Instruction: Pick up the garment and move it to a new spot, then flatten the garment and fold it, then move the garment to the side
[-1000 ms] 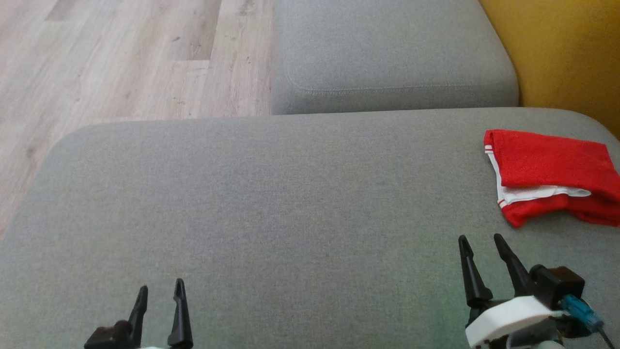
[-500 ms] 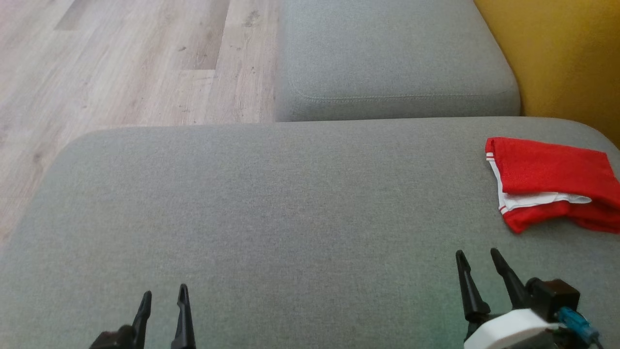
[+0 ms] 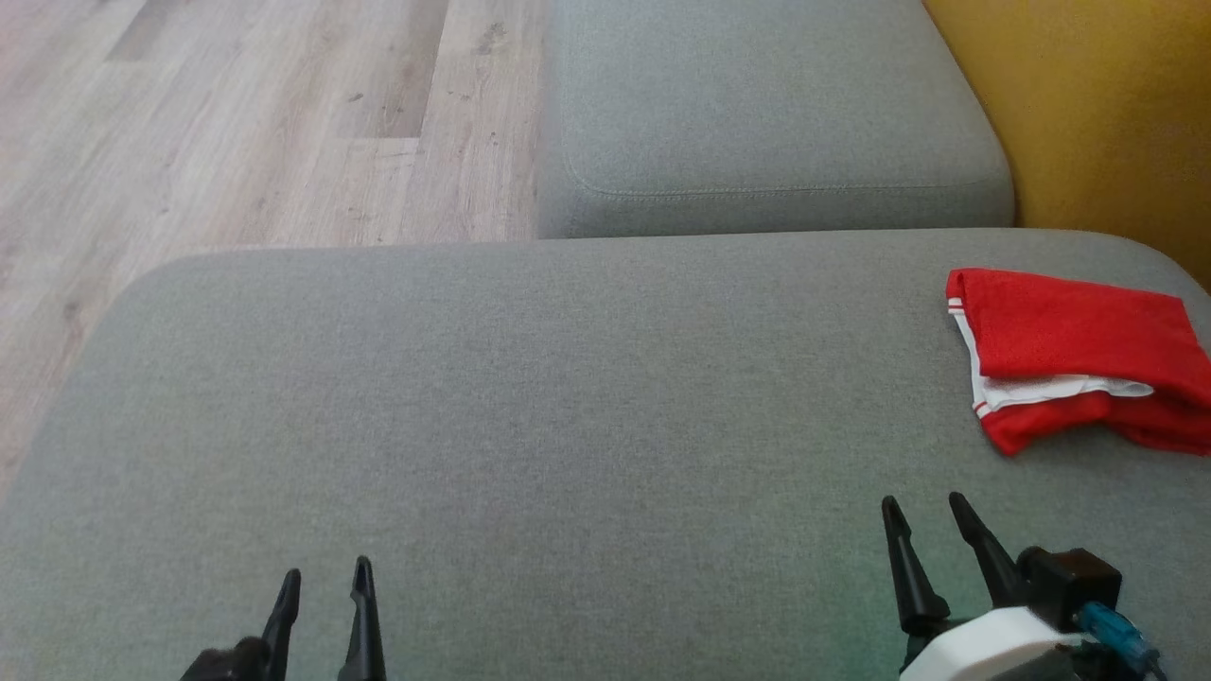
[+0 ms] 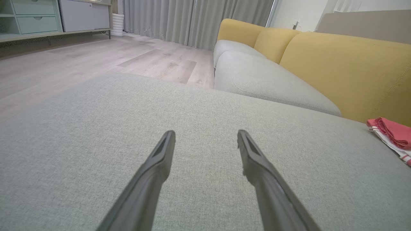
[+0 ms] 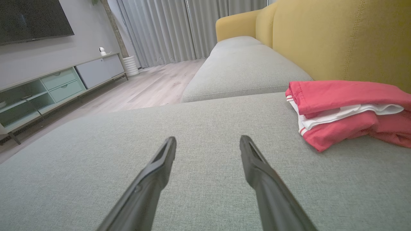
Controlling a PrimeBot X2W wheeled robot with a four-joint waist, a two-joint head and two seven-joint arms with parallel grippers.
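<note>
Folded red garment (image 3: 1069, 340) lies at right edge of grey cushion (image 3: 530, 407), by yellow backrest (image 3: 1088, 104); left gripper (image 3: 326, 569) and right gripper (image 3: 922, 501) spread, empty.

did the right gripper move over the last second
Yes. The right gripper has pulled back toward the robot and slightly left, away from the red garment, which kept its place on the grey cushion.

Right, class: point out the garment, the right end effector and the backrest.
garment (image 3: 1069, 326), head view, upper fold
right end effector (image 3: 921, 499), head view, between fingertips
backrest (image 5: 337, 38), right wrist view, front face
</note>
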